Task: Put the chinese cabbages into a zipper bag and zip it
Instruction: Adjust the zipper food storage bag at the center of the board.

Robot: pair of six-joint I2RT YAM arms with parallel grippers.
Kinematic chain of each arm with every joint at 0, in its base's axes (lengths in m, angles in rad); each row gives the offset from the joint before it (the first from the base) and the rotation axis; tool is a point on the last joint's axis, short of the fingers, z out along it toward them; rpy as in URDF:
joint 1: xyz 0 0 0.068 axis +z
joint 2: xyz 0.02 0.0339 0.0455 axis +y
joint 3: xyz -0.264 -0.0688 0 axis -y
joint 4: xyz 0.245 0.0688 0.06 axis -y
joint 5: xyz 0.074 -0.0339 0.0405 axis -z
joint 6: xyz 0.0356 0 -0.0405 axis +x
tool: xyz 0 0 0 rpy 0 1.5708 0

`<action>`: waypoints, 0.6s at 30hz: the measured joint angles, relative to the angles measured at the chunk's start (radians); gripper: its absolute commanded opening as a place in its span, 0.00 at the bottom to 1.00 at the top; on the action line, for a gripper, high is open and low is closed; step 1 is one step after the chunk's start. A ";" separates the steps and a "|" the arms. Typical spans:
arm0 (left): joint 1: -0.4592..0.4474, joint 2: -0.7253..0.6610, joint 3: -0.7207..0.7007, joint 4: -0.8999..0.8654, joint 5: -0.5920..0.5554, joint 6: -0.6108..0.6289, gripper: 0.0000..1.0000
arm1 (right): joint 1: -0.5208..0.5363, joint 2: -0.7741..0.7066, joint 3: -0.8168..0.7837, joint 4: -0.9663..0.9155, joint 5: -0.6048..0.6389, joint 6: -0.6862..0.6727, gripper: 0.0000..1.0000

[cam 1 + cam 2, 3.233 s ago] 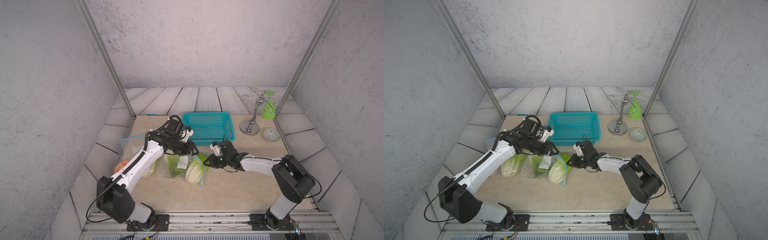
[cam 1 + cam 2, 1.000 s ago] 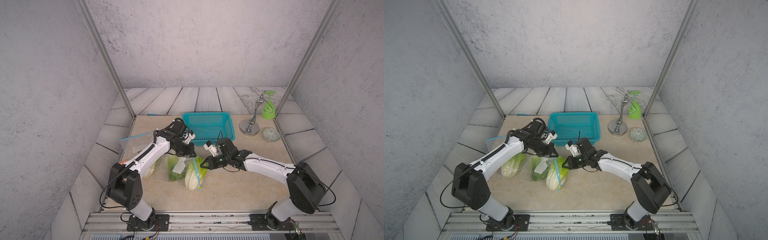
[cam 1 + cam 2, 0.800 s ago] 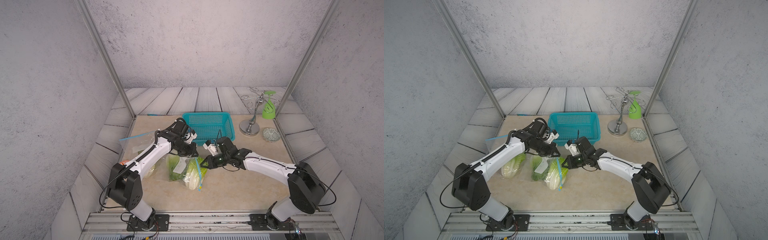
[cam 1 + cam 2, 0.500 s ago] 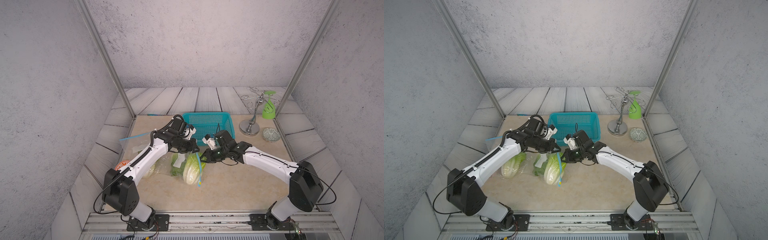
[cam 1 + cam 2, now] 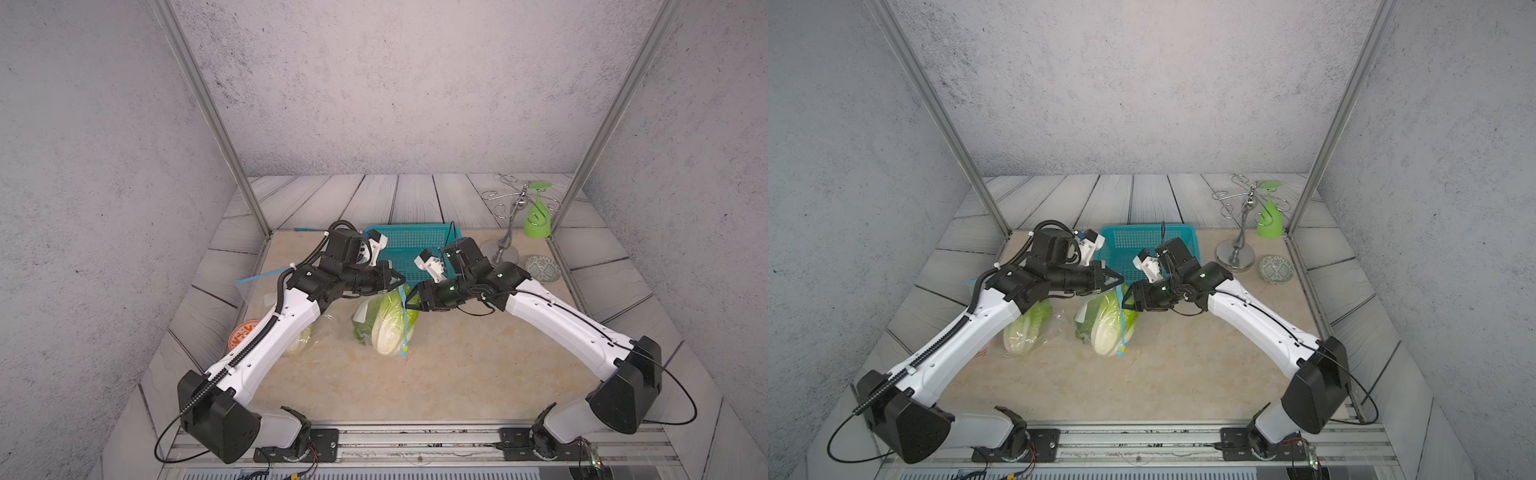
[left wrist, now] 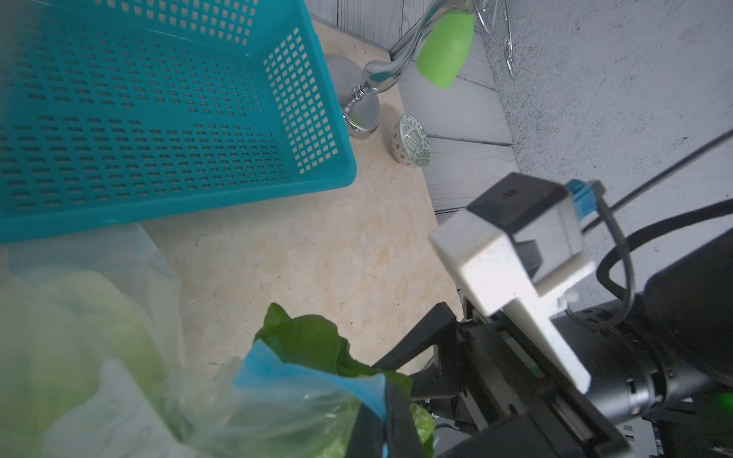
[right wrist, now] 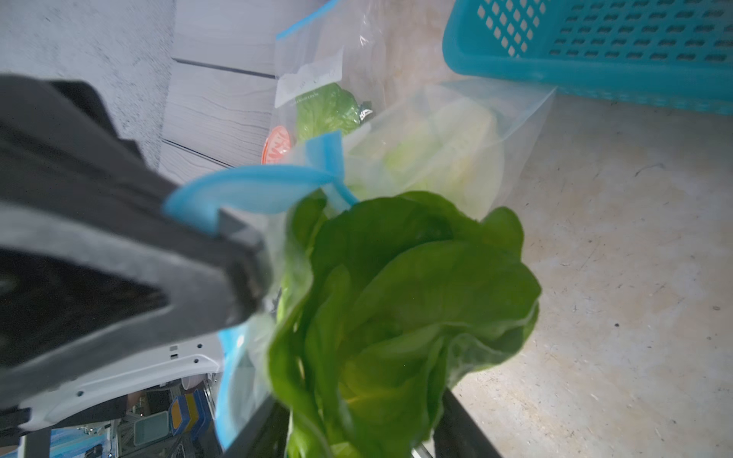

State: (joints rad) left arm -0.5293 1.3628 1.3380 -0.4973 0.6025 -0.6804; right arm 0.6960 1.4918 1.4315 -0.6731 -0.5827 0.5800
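Left hand (image 5: 401,283) pinches the blue zip strip of a clear plastic zipper bag (image 5: 360,311) holding crinkled light-green chinese cabbages (image 5: 384,332) above the beige worktop (image 5: 436,386); right hand (image 5: 411,297) spread around protruding leaves.

A teal mesh basket (image 5: 411,245) is sitting at twelve o'clock on the beige tabletop (image 5: 457,365). A chrome rack (image 5: 500,249) is standing at two o'clock, a green upturned goblet (image 5: 537,222) hanging from it. A patterned bowl (image 5: 542,269) is lying near the rack's base, at its four o'clock. An orange disc (image 5: 243,336) is lying at nine o'clock, partly hidden.
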 measured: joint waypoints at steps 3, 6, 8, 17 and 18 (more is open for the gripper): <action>0.008 0.010 0.000 0.036 0.001 -0.027 0.00 | -0.024 -0.044 0.002 -0.013 -0.021 0.014 0.66; 0.011 0.025 0.000 0.068 0.005 -0.051 0.00 | -0.045 -0.077 0.010 -0.020 -0.040 0.024 0.69; 0.012 0.034 0.000 0.094 0.008 -0.067 0.00 | -0.061 -0.090 0.019 -0.027 -0.045 0.029 0.70; 0.012 0.047 -0.001 0.145 0.016 -0.101 0.00 | -0.117 -0.110 0.009 -0.029 -0.048 0.037 0.72; 0.012 0.047 -0.002 0.147 0.016 -0.102 0.00 | -0.120 -0.109 0.006 -0.029 -0.048 0.037 0.72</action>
State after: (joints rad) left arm -0.5175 1.4097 1.3361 -0.3504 0.6182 -0.7826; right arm 0.5762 1.3823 1.4372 -0.7025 -0.6308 0.6170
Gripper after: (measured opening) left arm 0.046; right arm 0.719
